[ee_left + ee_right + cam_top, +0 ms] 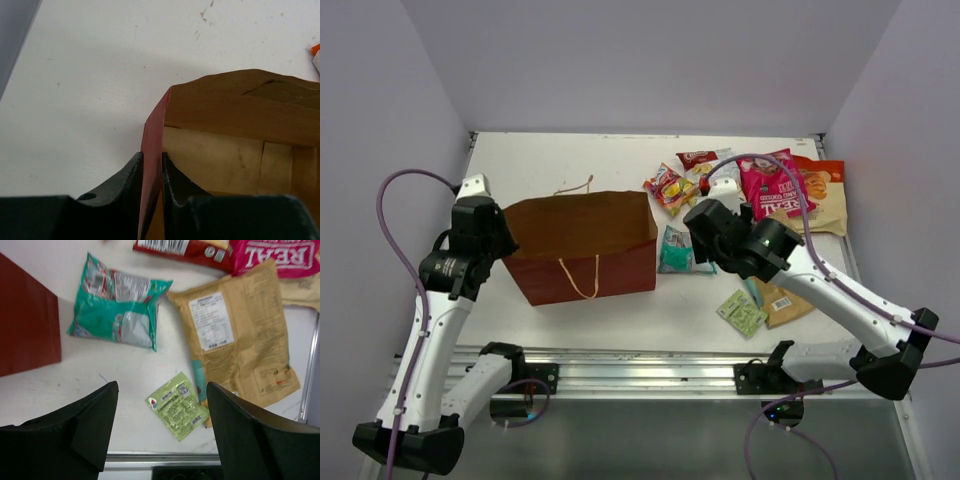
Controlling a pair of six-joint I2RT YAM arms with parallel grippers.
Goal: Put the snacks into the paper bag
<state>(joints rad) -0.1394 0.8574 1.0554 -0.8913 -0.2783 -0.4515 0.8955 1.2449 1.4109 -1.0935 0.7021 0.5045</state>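
Left gripper [152, 162]: clamped on left wall of the paper bag [220, 107], one finger inside, one outside | Right gripper [161, 387]: jaws spread, grasping nothing, above green sachet [176, 405] | Bag: upright, mouth open, on table [570, 160] | Snacks: teal packet [117, 305], tan kraft pouch [240, 340], pink packet [280, 257] lying on table right of bag, outside it

On the table [570, 160]: paper bag [582, 245] and snacks [775, 195]
The snacks lie from one to four o'clock of the paper bag.
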